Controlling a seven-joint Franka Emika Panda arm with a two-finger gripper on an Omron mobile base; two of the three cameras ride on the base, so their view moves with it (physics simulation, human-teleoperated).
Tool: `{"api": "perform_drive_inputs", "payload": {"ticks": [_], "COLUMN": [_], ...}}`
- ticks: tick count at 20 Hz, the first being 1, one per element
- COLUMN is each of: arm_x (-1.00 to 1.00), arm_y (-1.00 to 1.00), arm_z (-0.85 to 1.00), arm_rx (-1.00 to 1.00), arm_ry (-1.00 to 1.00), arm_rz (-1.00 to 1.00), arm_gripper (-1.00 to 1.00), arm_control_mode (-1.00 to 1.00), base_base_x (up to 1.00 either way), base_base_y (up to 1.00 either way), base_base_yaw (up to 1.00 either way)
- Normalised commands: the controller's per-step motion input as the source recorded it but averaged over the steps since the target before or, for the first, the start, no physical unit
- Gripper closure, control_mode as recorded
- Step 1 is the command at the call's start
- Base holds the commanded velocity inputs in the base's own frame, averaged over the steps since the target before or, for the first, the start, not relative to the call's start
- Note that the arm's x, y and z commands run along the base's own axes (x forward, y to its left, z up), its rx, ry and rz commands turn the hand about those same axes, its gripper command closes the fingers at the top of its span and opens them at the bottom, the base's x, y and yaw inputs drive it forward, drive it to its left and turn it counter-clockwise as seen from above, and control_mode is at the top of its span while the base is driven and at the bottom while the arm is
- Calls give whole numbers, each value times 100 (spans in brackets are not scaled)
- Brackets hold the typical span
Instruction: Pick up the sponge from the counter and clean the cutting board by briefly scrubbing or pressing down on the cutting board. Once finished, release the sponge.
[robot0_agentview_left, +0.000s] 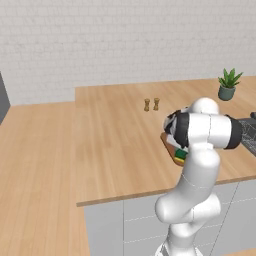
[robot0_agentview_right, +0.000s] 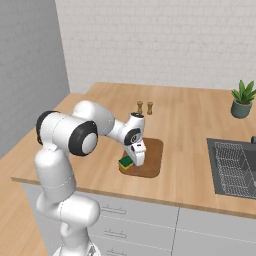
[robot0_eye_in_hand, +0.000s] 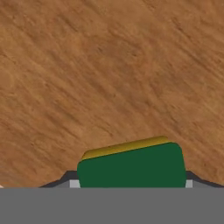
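The sponge (robot0_eye_in_hand: 131, 168), green on top with a yellow layer behind, sits between my gripper's (robot0_eye_in_hand: 131, 183) dark fingertips (robot0_eye_in_hand: 65, 178), which are shut on it. It rests low on the reddish-brown cutting board (robot0_eye_in_hand: 109, 65). From the right base view the gripper (robot0_agentview_right: 136, 159) points down over the board's (robot0_agentview_right: 152, 152) near-left corner, with the sponge (robot0_agentview_right: 125, 163) at that corner. In the left base view my arm hides most of the board (robot0_agentview_left: 168, 143); the sponge (robot0_agentview_left: 180, 154) peeks out under the forearm. The board lies on the light wood counter (robot0_agentview_right: 190, 125).
Two small wooden shakers (robot0_agentview_right: 144, 107) stand behind the board. A potted plant (robot0_agentview_right: 242, 99) sits at the far right, and a dark sink (robot0_agentview_right: 235, 167) lies right of the board. The counter's front edge (robot0_agentview_right: 150, 200) runs just below the board.
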Motion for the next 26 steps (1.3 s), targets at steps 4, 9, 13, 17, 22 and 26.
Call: {"api": "perform_drive_inputs", "payload": {"ticks": [4,9,13,17,22,26], "arm_x": [55,57,64,66,69,71], "arm_y": [0,0,0,0,0,0], "arm_z": [-15,-15,-18,-14,-12,-17], "arm_rx": [2,3,0,0,0,0], "arm_ry": [-1,-3,0,0,0,0], "arm_rz": [0,0,0,0,0,0], "arm_gripper": [100,100,100,100,100,100], "arm_control_mode": [-100,-100,-100,-100,-100,-100], "base_base_x": [0,0,0,0,0,0], "base_base_y": [0,0,0,0,0,0], "base_base_yaw": [0,0,0,0,0,0]}}
